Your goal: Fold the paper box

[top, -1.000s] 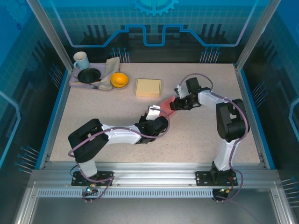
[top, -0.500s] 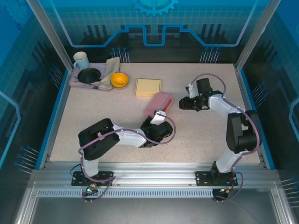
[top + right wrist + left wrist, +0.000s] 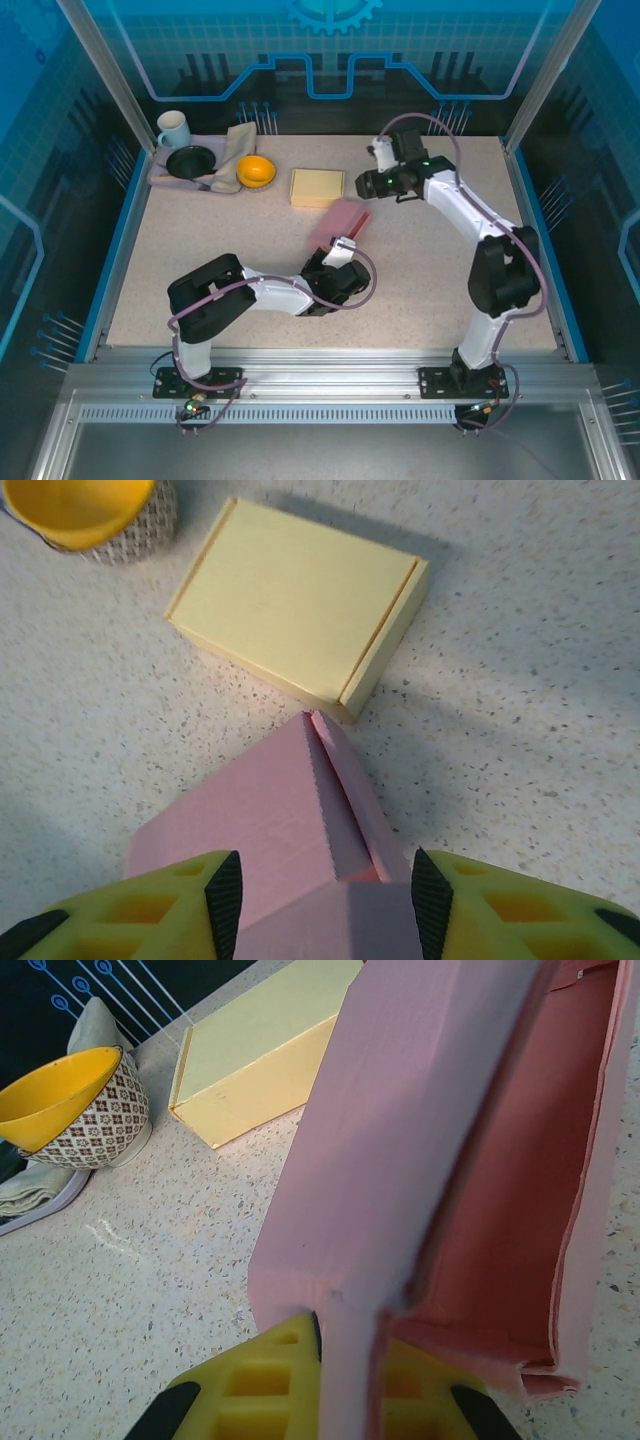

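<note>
**Asker:** Where is the box?

**Me:** The pink paper box (image 3: 340,222) lies near the middle of the speckled tabletop (image 3: 200,240), slanting away from my left wrist towards the far side. My left jaws are closed on one of its thin walls. In the left wrist view my yellow pads (image 3: 250,1400) pinch that wall's edge from both sides.

**Asker:** What is it made of?

**Me:** Matte pink card outside, a deeper reddish pink inside. It is a long shape, open along one side, so I can see into it. In the right wrist view its top has a ridge where two panels meet, with a finely toothed cut edge.

**Asker:** And your right jaws?

**Me:** They stand apart, gripping nothing, above the box's far end. The pink card shows between my two yellow fingers (image 3: 130,910).

**Asker:** What lies around it?

**Me:** Just beyond it, not touching, is a flat pale yellow box (image 3: 317,187), a closed rectangle of smooth card. To its left sits a yellow bowl (image 3: 256,171) inside a brown-and-white patterned one. The bowls are beside a grey tray (image 3: 155,180) in the far left corner. The tray holds a black dish (image 3: 190,161), a pale mug (image 3: 173,128) and a folded beige cloth (image 3: 235,150).
</note>
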